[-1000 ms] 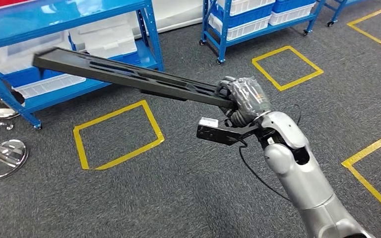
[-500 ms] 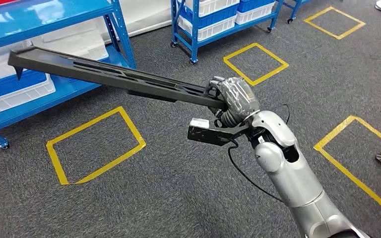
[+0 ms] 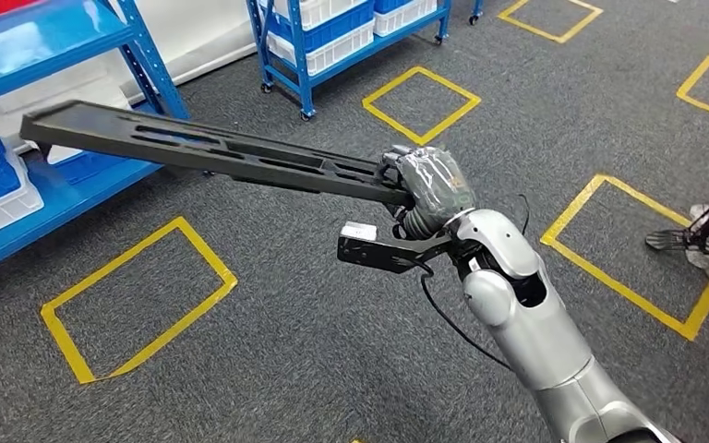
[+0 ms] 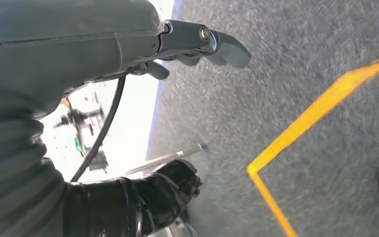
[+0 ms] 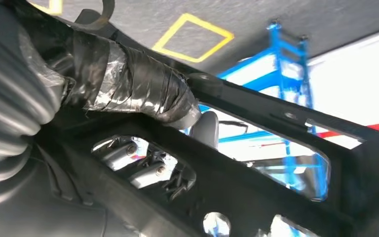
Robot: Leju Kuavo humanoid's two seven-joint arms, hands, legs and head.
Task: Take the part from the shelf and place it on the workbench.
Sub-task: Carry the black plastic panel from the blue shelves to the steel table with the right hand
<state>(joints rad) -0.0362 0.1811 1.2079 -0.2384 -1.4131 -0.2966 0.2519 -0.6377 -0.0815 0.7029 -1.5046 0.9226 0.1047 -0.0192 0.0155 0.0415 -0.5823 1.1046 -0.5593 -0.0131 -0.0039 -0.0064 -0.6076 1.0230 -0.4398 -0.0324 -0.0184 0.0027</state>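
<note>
We are carrying the part (image 3: 212,152): our right hand (image 3: 427,187) has its fingers (image 5: 143,94) wrapped around one end. Next we need the table, unseen here.

This looks like a factory floor or industrial test hall rather than a home or office. Grey carpet (image 3: 314,351) covers the floor, marked with yellow tape squares (image 3: 138,295) like stations or parking spots. Blue steel shelving (image 3: 65,175) stands along the wall, one unit on castors (image 3: 309,55), stacked with white and blue plastic storage bins (image 3: 328,41). Another robot's foot (image 3: 702,245) shows at one taped square. The long black slotted part (image 3: 203,152) held by the robot's right hand (image 3: 429,185) is an industrial moulding.
</note>
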